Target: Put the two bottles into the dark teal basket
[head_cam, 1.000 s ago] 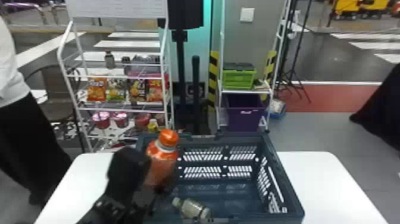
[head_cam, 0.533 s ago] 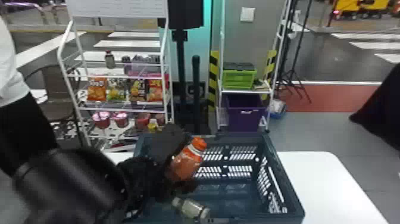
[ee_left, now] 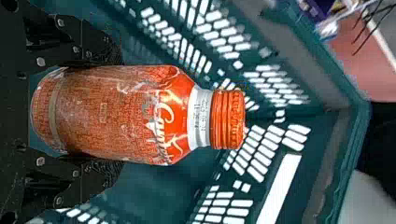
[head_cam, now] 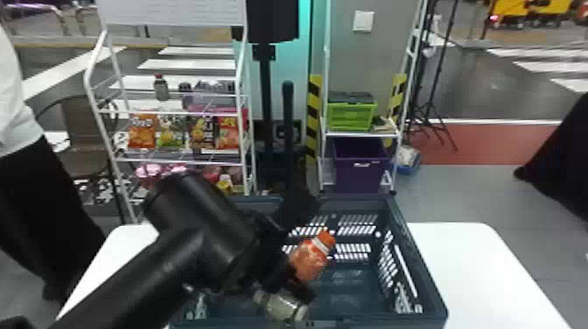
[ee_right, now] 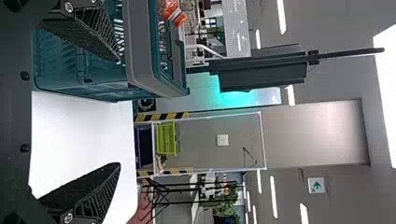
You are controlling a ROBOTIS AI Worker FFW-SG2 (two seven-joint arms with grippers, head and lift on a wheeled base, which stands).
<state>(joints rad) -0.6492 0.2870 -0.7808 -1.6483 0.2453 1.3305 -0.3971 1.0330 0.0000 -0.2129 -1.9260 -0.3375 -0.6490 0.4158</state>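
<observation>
My left gripper point(head_cam: 286, 271) is over the left part of the dark teal basket point(head_cam: 419, 256), holding the orange bottle point(head_cam: 309, 261) with its cap tilted up and to the right. In the left wrist view, the left gripper point(ee_left: 100, 114) is shut on the orange bottle point(ee_left: 121, 114), a finger along each side, with basket walls beyond the cap. Below it in the head view, a clear bottle point(head_cam: 282, 306) lies in the basket, partly covered by the arm. The right gripper point(ee_right: 116, 112) stands open beside the basket point(ee_right: 140, 56), nothing between its fingers.
The basket stands on a white table point(head_cam: 481, 267), with bare tabletop at its right. Behind are a snack rack point(head_cam: 175, 161), a black stand and a shelf holding a green crate point(head_cam: 352, 114) and a purple bin point(head_cam: 361, 168).
The left arm has swung in from the left, carrying the orange bottle rightward and lower over the basket. That bottle has gone from upright to tilted. The clear bottle stays where it was.
</observation>
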